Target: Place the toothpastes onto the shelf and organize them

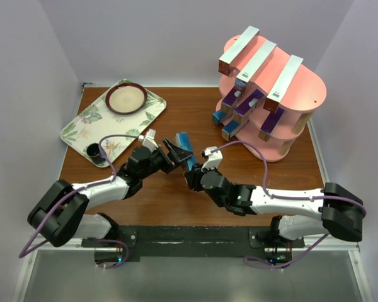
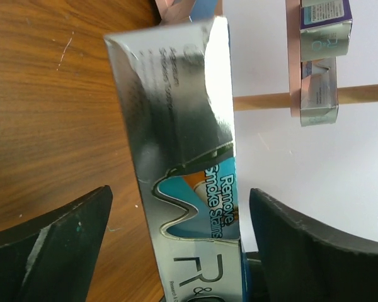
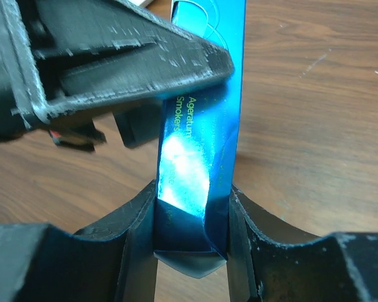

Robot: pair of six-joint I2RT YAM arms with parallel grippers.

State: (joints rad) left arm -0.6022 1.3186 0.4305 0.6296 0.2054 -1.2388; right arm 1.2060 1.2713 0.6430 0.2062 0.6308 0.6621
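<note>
Pale lavender walls (image 1: 145, 38), brown wooden table (image 1: 189, 110), soft even light

Glossy, mirror-bright silver and blue card on the toothpaste box (image 2: 176, 126), dented and creased, desk (image 1: 189, 110) of smooth brown wood grain with fine scratches, right hand (image 3: 192, 201) of matt black plastic, scuffed grey, shelf (image 1: 305, 88) of matt pink boards, pale wooden posts
</note>
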